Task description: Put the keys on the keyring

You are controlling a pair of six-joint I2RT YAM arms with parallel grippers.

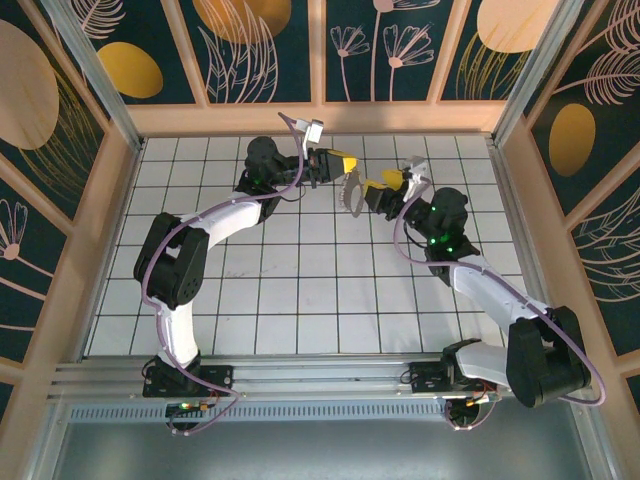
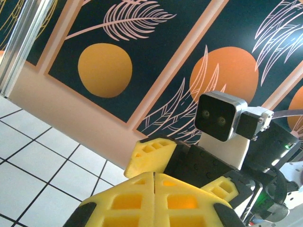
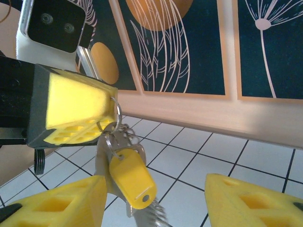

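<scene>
The left gripper (image 3: 78, 111) has its yellow fingertips pressed together on the keyring (image 3: 116, 109), a thin metal ring that sticks out of the seam at the tip. In the left wrist view the same gripper (image 2: 154, 189) shows the two pads meeting along a closed line.

The keys (image 3: 106, 158) hang from the keyring in a small bunch. A silver blade points down, and in front of it is a yellow-capped key (image 3: 133, 178) with a small hole near its lower end. A short coiled or chain-like length shows just below them, but it is too close to the frame edge to make out.

The right gripper (image 3: 154, 201) stands apart. One yellow finger (image 3: 57, 203) is on one side of the hanging bunch and the other (image 3: 251, 201) is well off on the other side. Neither finger touches the keys.

From above, the left gripper (image 1: 343, 162) and the right gripper (image 1: 383, 181) face each other tip to tip. They are raised over the white tiled surface (image 1: 300, 290), near the middle of its far edge. The keys (image 1: 350, 192) dangle between them as a pale shape. The right arm's wrist camera (image 2: 220, 116) faces the left gripper from close by, and dark floral wall panels (image 2: 156, 52) lie behind it.
</scene>
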